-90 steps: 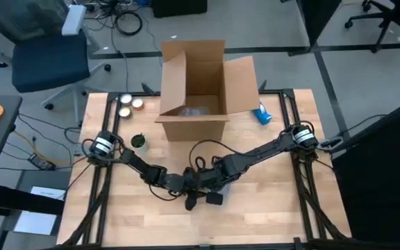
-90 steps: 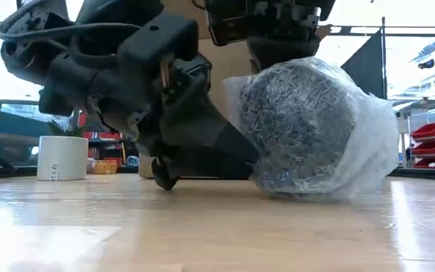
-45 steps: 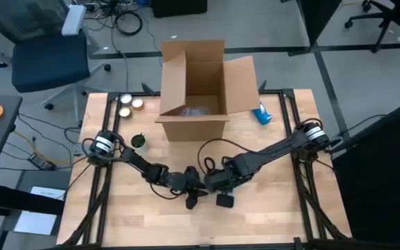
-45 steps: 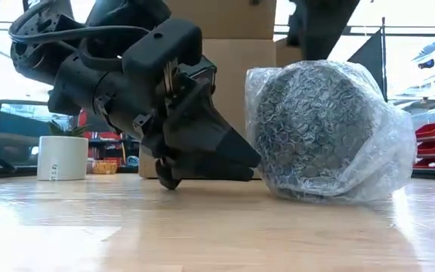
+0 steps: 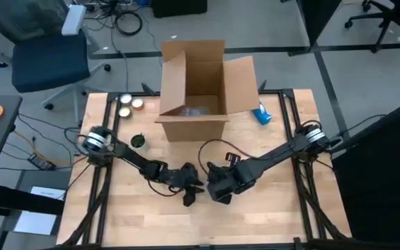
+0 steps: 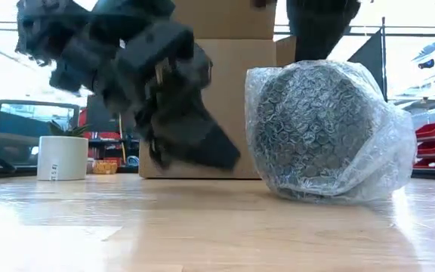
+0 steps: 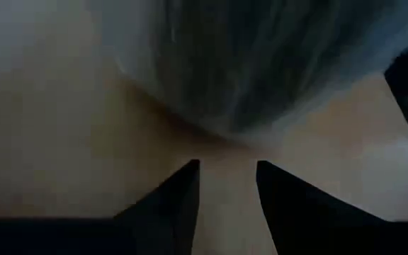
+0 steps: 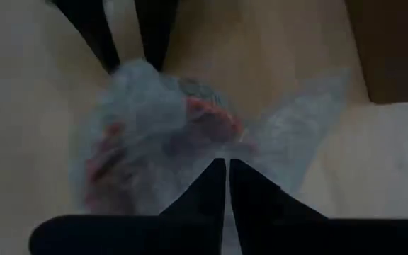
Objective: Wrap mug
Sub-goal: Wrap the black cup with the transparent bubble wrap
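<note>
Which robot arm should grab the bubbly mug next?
Probably the right: its claw hangs directly over the wrapped mug, fingers nearly shut. The left claw sits beside it, open and empty.

Left gripper (image 6: pixel 195 143) blurred in low view; mug (image 6: pixel 316 128) hidden under bubble wrap; box (image 6: pixel 225 91) top cut off.

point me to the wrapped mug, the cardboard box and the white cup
wrapped mug (image 6: pixel 319 132), low view, middle of the bubble-wrapped bundle
cardboard box (image 5: pixel 193 125), high view, its front wall
white cup (image 6: pixel 63 157), low view, middle of its side
</note>
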### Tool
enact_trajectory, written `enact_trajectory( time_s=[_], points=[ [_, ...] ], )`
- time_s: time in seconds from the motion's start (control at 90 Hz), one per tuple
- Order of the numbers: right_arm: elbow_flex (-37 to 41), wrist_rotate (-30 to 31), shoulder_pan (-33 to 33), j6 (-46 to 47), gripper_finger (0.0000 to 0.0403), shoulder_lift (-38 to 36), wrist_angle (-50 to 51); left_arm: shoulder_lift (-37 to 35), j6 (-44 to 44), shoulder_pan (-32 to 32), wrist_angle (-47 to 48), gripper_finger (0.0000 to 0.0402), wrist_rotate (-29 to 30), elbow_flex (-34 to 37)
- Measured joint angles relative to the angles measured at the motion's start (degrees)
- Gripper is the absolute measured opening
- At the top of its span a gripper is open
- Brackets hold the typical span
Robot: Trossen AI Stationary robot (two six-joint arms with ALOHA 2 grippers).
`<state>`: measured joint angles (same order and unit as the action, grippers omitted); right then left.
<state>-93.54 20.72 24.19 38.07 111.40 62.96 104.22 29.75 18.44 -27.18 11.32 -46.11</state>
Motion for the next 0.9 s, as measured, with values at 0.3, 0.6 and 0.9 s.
enact_trajectory(
  time_s=[0.3,0.6,0.9],
  points=[
    [-0.4,-5.5,0.2,-0.8,0.0001,7.5,-0.6,-5.5,-2.0,1.9,10.0,0.0126,9.3,-0.1],
    [0.2,-8.9,1.6,-0.1,0.0000,2.2,1.1,-5.1,-2.1,2.2,12.3,0.0126,10.4,0.0],
    [0.1,1.8,6.1,-6.4,0.0000,-6.4,3.5,-5.1,-2.1,2.2,12.5,0.0126,10.5,0.0]
  ],
)
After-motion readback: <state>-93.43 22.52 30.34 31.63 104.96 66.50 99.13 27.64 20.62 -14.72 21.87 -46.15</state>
